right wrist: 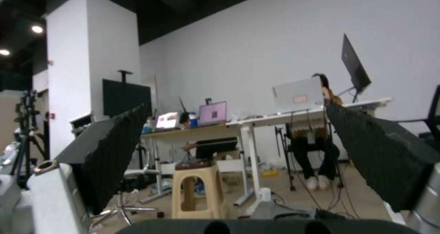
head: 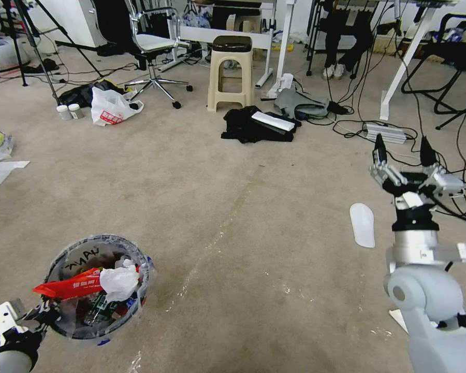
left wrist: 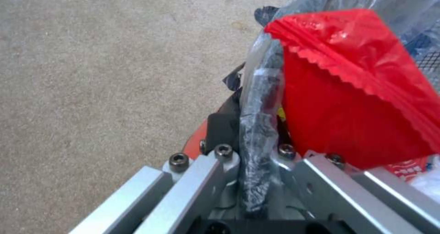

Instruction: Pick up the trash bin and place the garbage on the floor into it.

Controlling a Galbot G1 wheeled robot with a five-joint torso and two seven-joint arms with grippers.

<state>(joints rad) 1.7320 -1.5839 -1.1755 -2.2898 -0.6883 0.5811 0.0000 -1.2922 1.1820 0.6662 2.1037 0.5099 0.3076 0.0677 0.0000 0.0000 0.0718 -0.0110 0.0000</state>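
Wide open carpet (head: 233, 207) through the middle, easy passage. The trash bin (head: 99, 286) blocks 7 o'clock, a white slipper (head: 362, 224) sits at 3, and cables (head: 357, 127), black clothes (head: 256, 125) and a stool (head: 231, 72) crowd 12 to 2.

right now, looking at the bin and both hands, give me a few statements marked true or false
1. The left hand is clamped on the rim of the trash bin. True.
2. The right hand holds a red wrapper. False: it is open and empty, raised over the floor.
3. The trash bin is empty. False: a red wrapper and white tissue lie in it.
4. A white slipper lies on the floor near the right arm. True.
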